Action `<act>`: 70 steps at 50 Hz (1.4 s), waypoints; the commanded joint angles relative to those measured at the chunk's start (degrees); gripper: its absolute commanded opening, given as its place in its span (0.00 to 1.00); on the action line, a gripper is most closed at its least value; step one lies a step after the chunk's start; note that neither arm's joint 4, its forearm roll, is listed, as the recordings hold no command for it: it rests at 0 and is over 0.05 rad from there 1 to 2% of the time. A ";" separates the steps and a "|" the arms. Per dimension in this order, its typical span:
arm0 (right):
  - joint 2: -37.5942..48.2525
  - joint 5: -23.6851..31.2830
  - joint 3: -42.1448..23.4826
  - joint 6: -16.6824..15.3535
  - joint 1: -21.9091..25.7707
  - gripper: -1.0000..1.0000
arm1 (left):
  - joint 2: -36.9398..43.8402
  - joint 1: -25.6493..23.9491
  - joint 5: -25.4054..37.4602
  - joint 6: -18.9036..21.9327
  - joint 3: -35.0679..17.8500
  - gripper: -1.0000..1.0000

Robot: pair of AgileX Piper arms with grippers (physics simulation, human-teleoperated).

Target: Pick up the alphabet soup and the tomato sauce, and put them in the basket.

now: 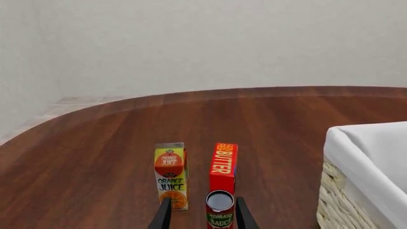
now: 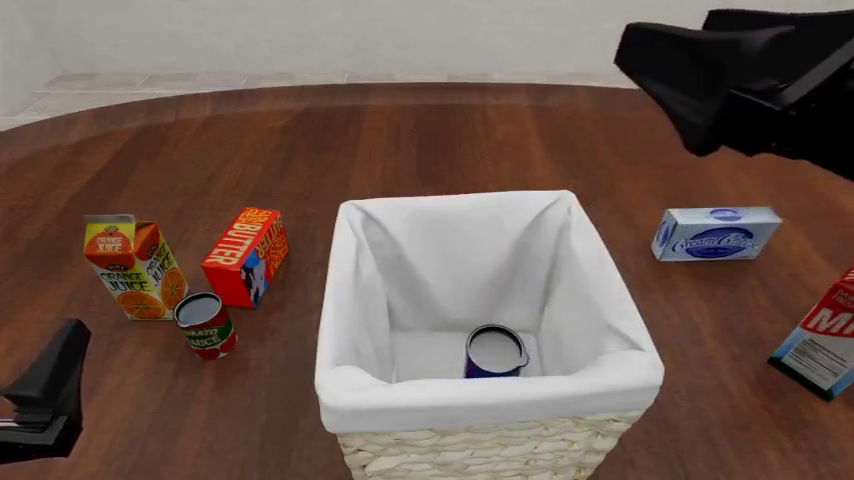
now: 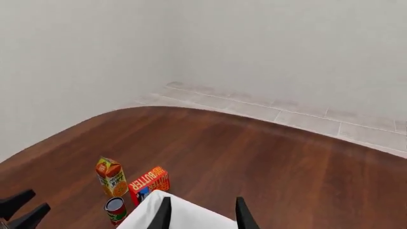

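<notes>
Two cans are counted: one tomato sauce (image 2: pixel 204 325) left of the basket (image 2: pixel 487 405), one alphabet soup (image 2: pixel 495 352) inside it. One basket is seen. Four cartons or boxes are counted: one orange juice carton (image 2: pixel 132 266) and one butter box (image 2: pixel 247 256) left of the basket, one cream cheese box (image 2: pixel 717 233) and one milk carton (image 2: pixel 823 340) (partly cropped) to its right.

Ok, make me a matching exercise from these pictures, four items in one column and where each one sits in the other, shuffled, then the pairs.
Items:
1. alphabet soup
2. tomato sauce
3. cream cheese box
4. orange juice carton

Places:
A. on the table right of the basket
B. inside the basket
C. furthest left on the table
D. just in front of the butter box

Pairs: 1-B, 2-D, 3-A, 4-C
</notes>
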 commanded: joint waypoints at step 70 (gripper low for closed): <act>-15.07 -16.69 16.28 8.34 -4.09 1.00 | 0.21 -3.42 7.17 4.75 -6.25 1.00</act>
